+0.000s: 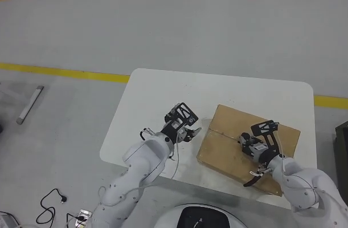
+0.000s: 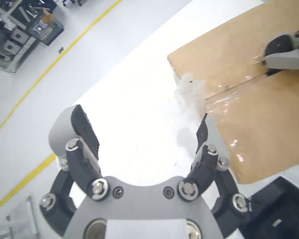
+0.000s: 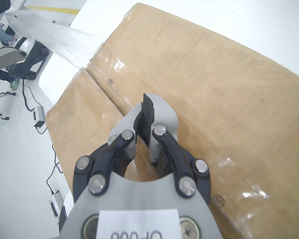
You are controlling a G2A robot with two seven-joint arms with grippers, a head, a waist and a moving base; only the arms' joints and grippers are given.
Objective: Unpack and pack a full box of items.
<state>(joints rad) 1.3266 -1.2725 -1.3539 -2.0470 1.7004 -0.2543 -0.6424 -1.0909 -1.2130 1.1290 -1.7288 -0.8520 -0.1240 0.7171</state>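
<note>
grey floor with a yellow line, white counter [image 1: 162,102]. closed cardboard box [image 1: 225,148] sits on the counter's right part, with its long axis and taped seam running left-right, slightly skewed. a clear tape strip [image 3: 52,38] lifts off the seam's left end. left end effector [image 2: 141,112] is wide open just beside that end, holding nothing. right end effector [image 3: 149,103] is closed tight, tips on the box top at the seam.

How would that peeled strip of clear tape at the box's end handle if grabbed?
The tape strip looks thin and crinkled, so probably floppy and light. Being adhesive, it may cling to the left gripper. One end meets the box seam, so pulling likely meets resistance.
</note>
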